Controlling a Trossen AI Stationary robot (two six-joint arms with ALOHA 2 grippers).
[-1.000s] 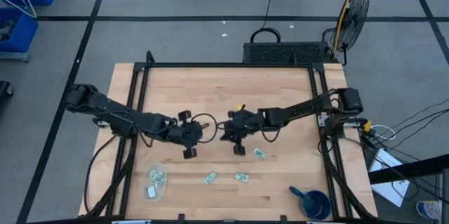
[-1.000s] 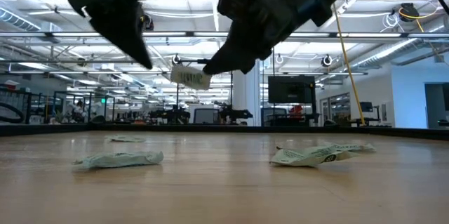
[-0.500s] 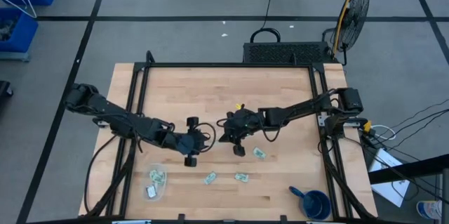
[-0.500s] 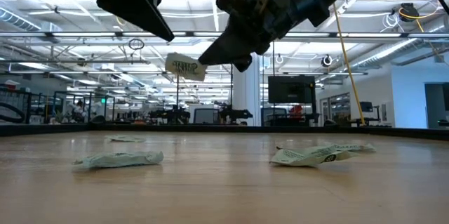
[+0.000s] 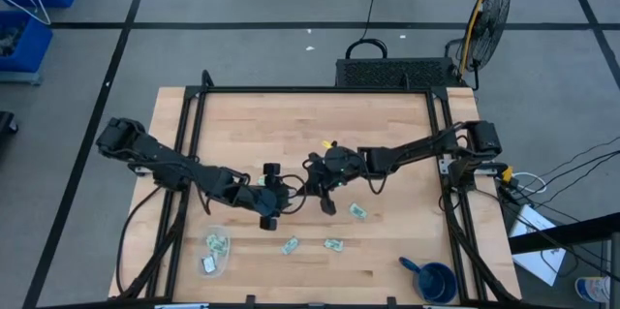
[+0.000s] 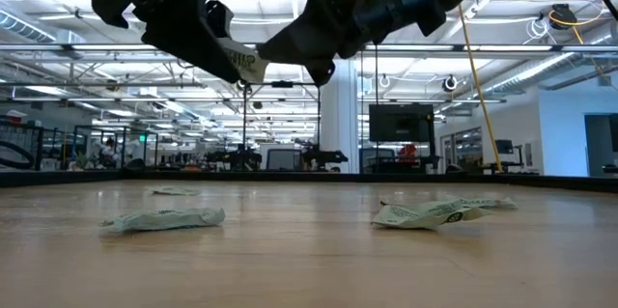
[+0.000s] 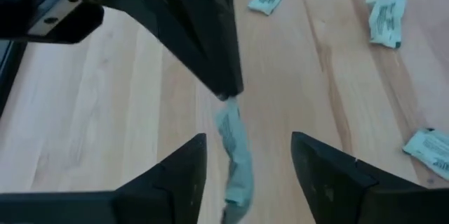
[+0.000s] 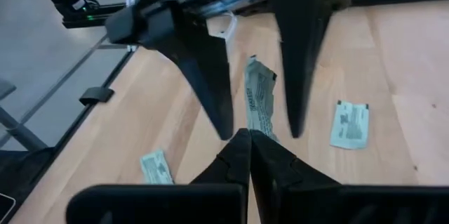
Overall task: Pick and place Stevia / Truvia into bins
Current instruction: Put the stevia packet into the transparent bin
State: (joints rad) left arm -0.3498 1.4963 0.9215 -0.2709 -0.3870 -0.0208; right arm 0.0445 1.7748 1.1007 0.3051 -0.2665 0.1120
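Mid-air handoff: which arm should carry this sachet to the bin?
Probably left. The right gripper is shut on the sachet, which hangs between the open left gripper fingers. The clear bin sits at the table's front-left, on the left arm's side. Left only needs to close.

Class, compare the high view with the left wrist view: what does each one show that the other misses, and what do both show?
Only the high view shows the clear bin with sachets inside, the blue cup and both whole arms. Only the left wrist view shows the left gripper open around the held sachet, pinched by the shut right gripper. Both show loose sachets on the wooden table.
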